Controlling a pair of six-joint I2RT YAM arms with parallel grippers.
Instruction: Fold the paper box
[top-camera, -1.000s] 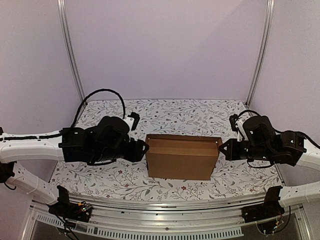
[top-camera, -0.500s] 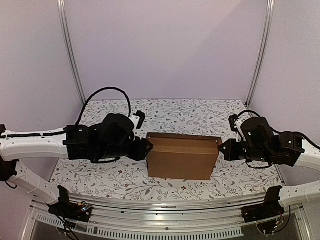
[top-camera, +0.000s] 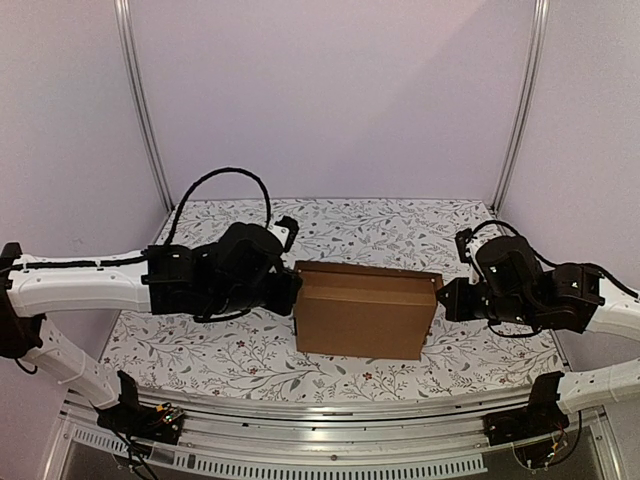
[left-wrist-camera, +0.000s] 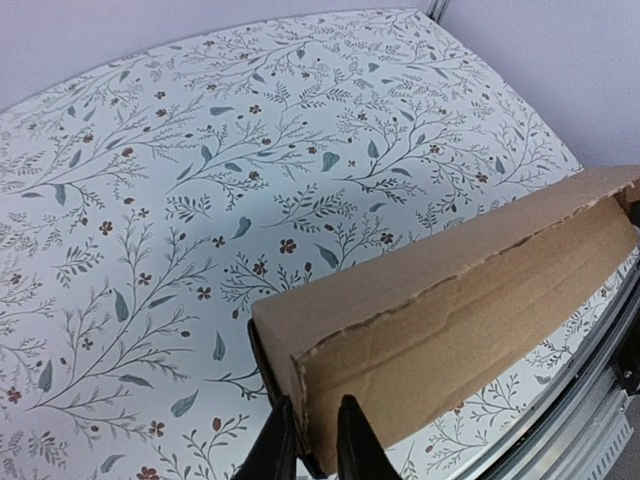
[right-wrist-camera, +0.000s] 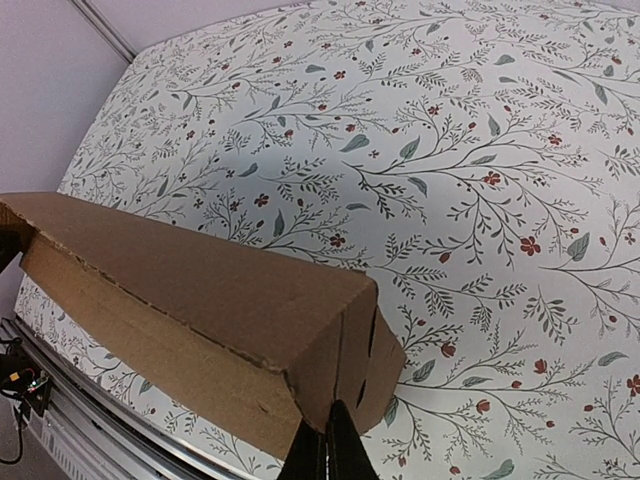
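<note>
Left gripper (top-camera: 291, 291) has just narrowed from wide apart to a tight pinch. Its arm has also pushed in a little further along the left end of the brown corrugated cardboard mailer box (top-camera: 365, 312). In the left wrist view the two fingers (left-wrist-camera: 352, 440) straddle the box's near left corner, with the cardboard edge running down between them. It looks clamped on that end wall, though the contact sits at the frame's bottom edge, so the grip isn't certain.

Right gripper (top-camera: 443, 297) hasn't changed: jaws clenched together on the thin cardboard edge at the box's right end.

The box lies flat on the floral-print tablecloth (top-camera: 350, 225), directly between the two sets of fingertips. It has hardly moved; at most the left end has been nudged slightly. The box is still open and the front flap's ragged edge is still visible along the front.

Likely meaning: the right tips brace the box while the left takes hold of the end flap to press or tuck it. The fold looks not yet done and the box is in the closing stage
</note>
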